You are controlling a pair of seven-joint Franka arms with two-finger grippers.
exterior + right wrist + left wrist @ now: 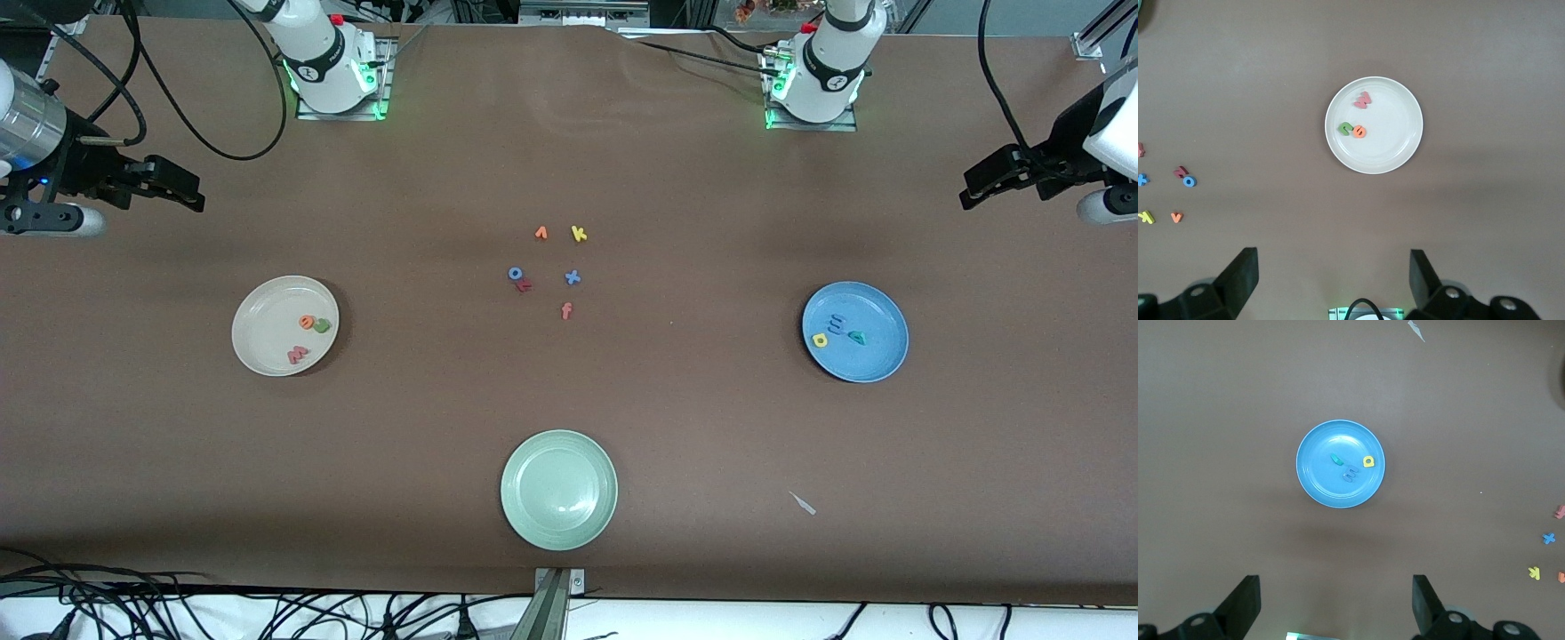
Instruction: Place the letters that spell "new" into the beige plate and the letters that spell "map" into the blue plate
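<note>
Both sets of fingers are spread wide and hold nothing: the left gripper (1335, 603) hangs high over the blue plate (876, 356), the right gripper (1331, 283) high over the beige plate (262, 342). Green n (322, 325), orange e (307, 322) and red w (298, 355) lie in the beige plate. Blue m (837, 322), yellow letter (820, 340) and teal letter (856, 336) lie in the blue plate. Sorting looks complete, so both arms should simply stay clear, leaving the spare letters (569, 277) mid-desk untouched.

green plate (558, 490); spare letters (551, 271) mid-table; white scrap (803, 503)
</note>
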